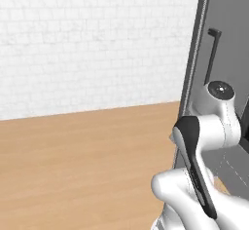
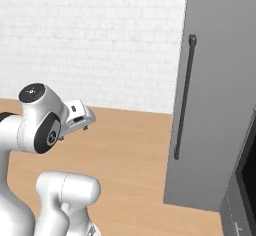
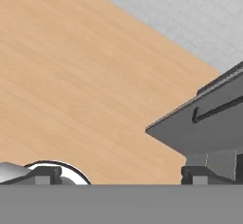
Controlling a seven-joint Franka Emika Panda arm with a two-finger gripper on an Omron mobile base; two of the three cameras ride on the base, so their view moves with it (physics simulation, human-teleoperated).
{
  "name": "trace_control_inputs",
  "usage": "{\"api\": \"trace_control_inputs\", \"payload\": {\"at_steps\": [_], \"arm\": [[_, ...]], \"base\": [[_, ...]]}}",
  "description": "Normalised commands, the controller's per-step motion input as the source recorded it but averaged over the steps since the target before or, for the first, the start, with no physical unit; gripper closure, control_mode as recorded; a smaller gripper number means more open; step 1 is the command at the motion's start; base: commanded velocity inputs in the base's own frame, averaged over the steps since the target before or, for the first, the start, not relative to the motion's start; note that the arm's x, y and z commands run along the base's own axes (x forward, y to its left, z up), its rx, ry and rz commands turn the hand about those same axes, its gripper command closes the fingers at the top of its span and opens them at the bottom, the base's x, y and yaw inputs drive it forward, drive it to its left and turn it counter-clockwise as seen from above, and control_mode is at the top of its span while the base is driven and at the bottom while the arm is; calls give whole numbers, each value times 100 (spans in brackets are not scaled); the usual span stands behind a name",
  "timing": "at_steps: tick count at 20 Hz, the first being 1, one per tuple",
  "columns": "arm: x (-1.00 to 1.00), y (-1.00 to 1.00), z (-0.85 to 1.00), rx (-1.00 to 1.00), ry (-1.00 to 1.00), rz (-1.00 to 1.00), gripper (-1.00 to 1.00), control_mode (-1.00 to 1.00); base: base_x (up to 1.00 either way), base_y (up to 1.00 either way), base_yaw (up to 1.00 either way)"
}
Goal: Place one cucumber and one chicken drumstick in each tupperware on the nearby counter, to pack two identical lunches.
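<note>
My gripper (image 3: pixel 122 176) stands open in the hand view, its two dark fingertips (image 3: pixel 45 173) wide apart with nothing between them, above bare wooden floor (image 3: pixel 71 76). In the right base view my white hand (image 2: pixel 76 115) sticks out to the right from the raised arm, pointing toward a tall grey door (image 2: pixel 220 80). The cucumber, chicken drumstick, tupperware and counter are out of view.
The tall grey door (image 1: pixel 228 29) with a long dark bar handle (image 2: pixel 184 100) stands close on the right, its lower edge (image 3: pixel 204 133) just ahead of my hand. A white brick wall (image 1: pixel 87 44) closes the far side. Light wooden floor (image 1: pixel 73 161) stretches to the left.
</note>
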Motion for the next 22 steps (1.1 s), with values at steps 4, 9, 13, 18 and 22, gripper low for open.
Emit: {"api": "trace_control_inputs", "payload": {"at_steps": [4,9,13,18,22], "arm": [[0,0,0,0,0,0,-100,100],[0,0,0,0,0,0,-100,100],[0,0,0,0,0,0,-100,100],[0,0,0,0,0,0,-100,100],[0,0,0,0,0,0,-100,100]], "base": [[100,55,23],[100,83,4],[100,96,0],[100,67,3],[71,-62,49]]}}
